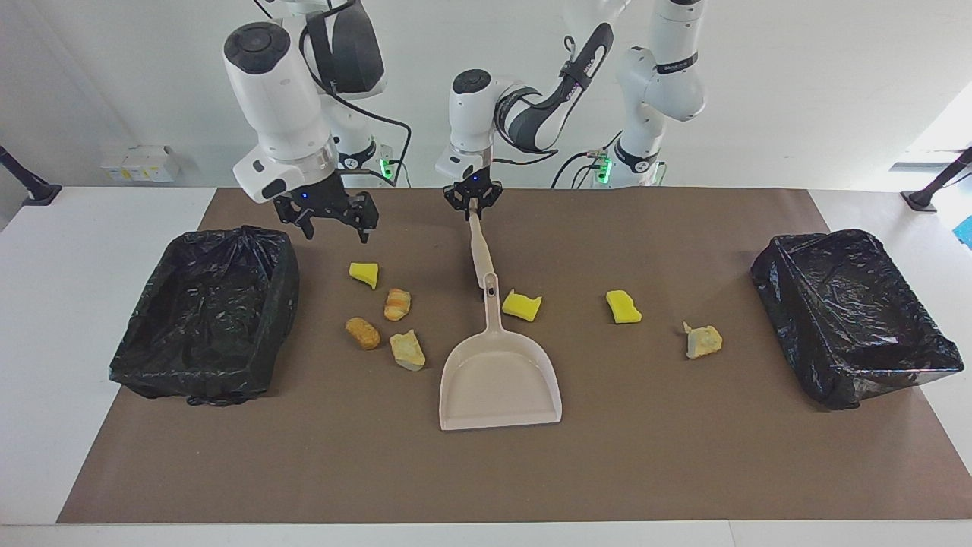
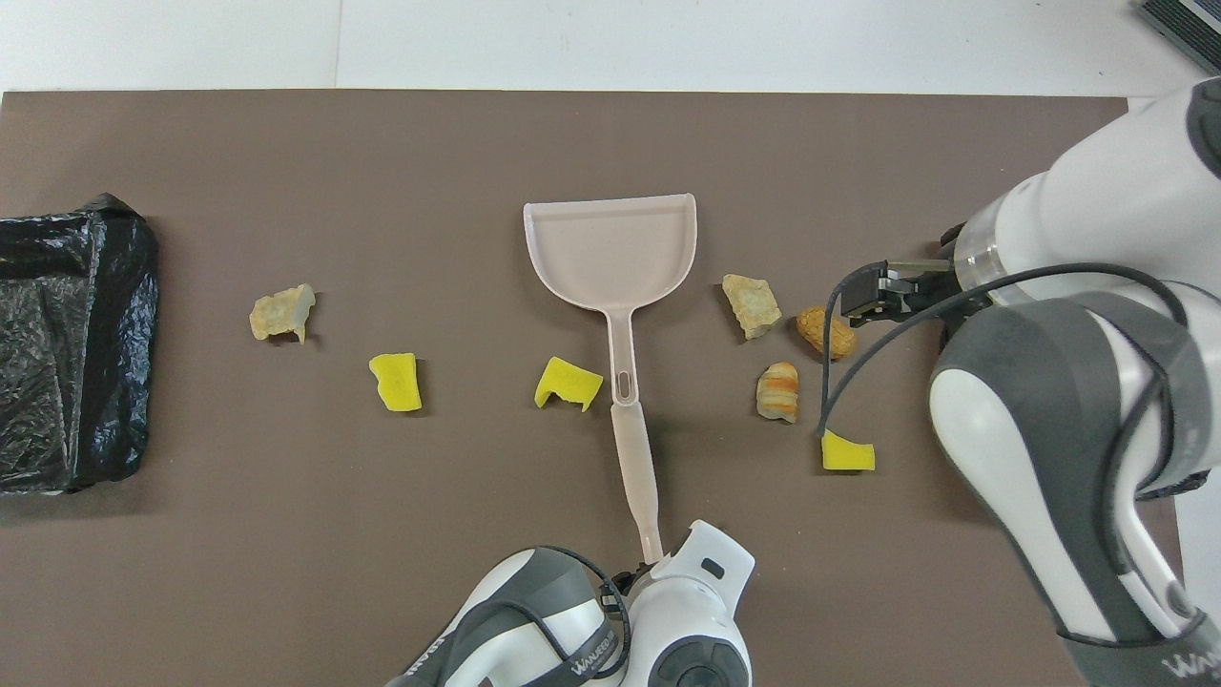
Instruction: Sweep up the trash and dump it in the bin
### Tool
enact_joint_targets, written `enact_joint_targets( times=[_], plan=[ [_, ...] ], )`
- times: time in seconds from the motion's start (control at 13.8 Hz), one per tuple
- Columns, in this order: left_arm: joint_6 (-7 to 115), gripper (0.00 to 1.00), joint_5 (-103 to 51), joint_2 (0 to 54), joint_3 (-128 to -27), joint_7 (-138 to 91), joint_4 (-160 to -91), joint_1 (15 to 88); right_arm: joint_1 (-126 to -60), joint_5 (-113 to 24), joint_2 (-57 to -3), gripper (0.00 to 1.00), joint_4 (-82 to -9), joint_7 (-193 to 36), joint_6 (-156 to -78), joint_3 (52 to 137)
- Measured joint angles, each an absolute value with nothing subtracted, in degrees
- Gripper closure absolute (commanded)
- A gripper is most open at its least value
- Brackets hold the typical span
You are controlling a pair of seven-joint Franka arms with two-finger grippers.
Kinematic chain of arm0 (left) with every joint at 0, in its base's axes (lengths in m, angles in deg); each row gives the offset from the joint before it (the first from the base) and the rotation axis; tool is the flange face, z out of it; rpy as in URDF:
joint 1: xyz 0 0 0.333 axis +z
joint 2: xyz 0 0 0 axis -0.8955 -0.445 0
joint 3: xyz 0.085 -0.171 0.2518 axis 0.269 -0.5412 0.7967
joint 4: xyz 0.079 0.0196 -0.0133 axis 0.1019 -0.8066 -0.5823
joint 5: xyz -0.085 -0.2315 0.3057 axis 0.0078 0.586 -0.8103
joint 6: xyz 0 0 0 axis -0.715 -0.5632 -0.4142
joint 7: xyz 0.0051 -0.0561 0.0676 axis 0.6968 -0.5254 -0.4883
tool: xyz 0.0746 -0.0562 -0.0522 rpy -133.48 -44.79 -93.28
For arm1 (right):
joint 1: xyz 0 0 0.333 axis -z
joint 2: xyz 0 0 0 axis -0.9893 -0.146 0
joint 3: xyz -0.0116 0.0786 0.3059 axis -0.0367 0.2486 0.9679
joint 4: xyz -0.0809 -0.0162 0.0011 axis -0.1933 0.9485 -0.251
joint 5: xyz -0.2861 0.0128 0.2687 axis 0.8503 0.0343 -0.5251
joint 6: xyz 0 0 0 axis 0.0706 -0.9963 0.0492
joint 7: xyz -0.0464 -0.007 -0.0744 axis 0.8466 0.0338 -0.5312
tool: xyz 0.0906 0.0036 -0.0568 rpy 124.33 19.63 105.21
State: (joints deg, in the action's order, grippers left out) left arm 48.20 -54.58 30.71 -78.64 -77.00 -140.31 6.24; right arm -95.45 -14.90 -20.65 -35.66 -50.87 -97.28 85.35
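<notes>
A beige dustpan [image 1: 497,380] [image 2: 610,248] lies flat on the brown mat, its handle pointing toward the robots. My left gripper [image 1: 472,207] [image 2: 651,561] is shut on the handle's end. The trash is seven lumps. A yellow chunk [image 1: 364,273], a striped bread piece [image 1: 397,304], an orange nugget [image 1: 363,333] and a tan piece [image 1: 408,350] lie toward the right arm's end. A yellow chunk [image 1: 522,305] lies just beside the handle. Another yellow chunk [image 1: 623,307] and a tan piece [image 1: 703,341] lie toward the left arm's end. My right gripper [image 1: 334,226] is open and empty, raised beside the cluster.
Two bins lined with black bags stand at the mat's ends, one at the right arm's end [image 1: 209,311] and one at the left arm's end [image 1: 854,315] [image 2: 67,343]. The right arm [image 2: 1049,382] covers its bin in the overhead view.
</notes>
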Motion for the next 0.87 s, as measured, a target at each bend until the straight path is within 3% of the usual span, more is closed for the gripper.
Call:
enact_joint_targets(
  times=[0.51, 0.87],
  plan=[
    [31.8, 1.00, -54.7, 40.7, -77.7, -71.9, -140.2, 12.4, -99.9, -19.8, -30.7, 0.00, -28.3, -42.0, -101.3, 87.1],
    [27.8, 1.00, -54.9, 44.2, -77.4, -65.0, -140.3, 23.3, -105.4, -20.7, -34.9, 0.00, -27.5, -36.0, -105.0, 87.2]
  ],
)
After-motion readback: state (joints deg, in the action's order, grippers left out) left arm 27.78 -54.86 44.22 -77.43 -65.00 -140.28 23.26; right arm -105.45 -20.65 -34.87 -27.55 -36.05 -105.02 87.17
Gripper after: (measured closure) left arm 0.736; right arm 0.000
